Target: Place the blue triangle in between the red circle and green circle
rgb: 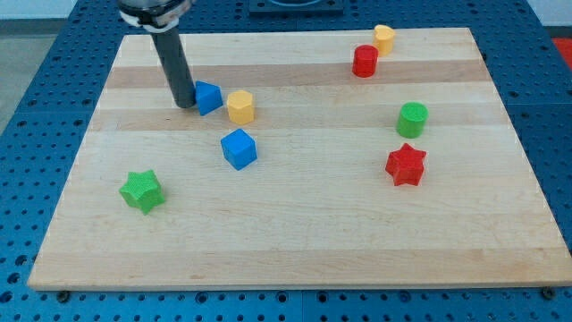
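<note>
Blue triangle [208, 97] — small, my tip [185, 105] alongside

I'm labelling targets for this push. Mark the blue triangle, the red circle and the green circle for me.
blue triangle [208, 97]: camera view, its top face.
red circle [364, 59]: camera view, middle of its side.
green circle [412, 118]: camera view, upper front of the cylinder.

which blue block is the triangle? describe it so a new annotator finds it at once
Start at the wooden board and follow the dark rod down in the view's upper left. My tip rests against the blue triangle, with the yellow hexagon just to its right. The other blue block, the blue cube, sits lower down, clear of the rod.
</note>
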